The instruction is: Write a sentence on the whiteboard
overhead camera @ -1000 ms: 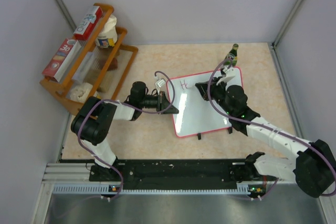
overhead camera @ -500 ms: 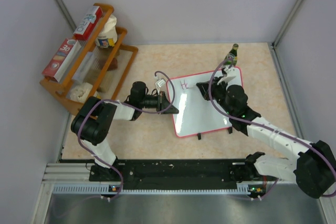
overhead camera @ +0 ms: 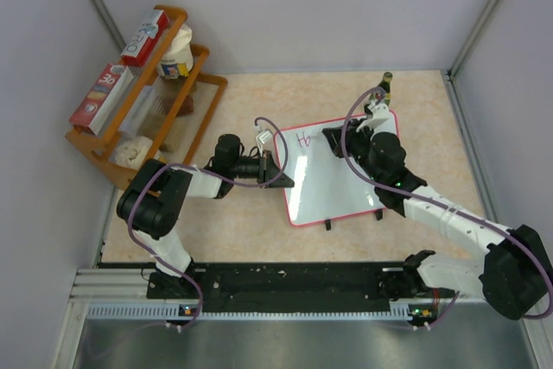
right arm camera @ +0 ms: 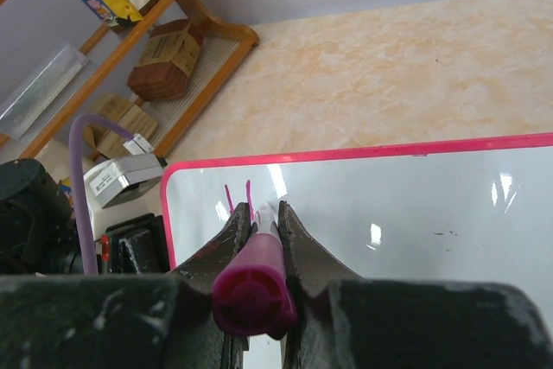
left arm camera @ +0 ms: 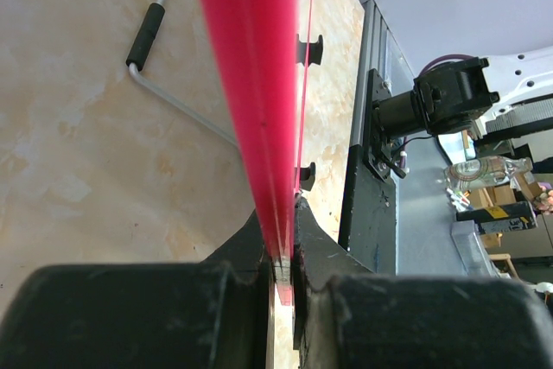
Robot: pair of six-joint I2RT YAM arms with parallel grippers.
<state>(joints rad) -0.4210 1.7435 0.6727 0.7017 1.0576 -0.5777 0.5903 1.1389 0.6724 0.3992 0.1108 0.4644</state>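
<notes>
The whiteboard (overhead camera: 341, 183), white with a red-pink rim, lies tilted on the table mid-right. My left gripper (overhead camera: 278, 175) is shut on its left rim; the left wrist view shows the red edge (left arm camera: 259, 101) pinched between the jaws. My right gripper (overhead camera: 333, 138) is shut on a pink-purple marker (right arm camera: 255, 278), tip down on the board near its top-left corner. The sentence (overhead camera: 303, 138) is only its first pink strokes, reading roughly "Ho"; two strokes (right arm camera: 238, 194) show just beyond the marker tip.
A wooden rack (overhead camera: 147, 101) with boxes and bags stands at the far left. A small dark bottle (overhead camera: 384, 85) stands by the board's far right corner. The board's two black clip feet (overhead camera: 328, 225) sit at its near edge.
The right gripper with the marker has moved slightly up the board, towards its top edge, and a new pink stroke has appeared after the "H". The left arm has not moved.
</notes>
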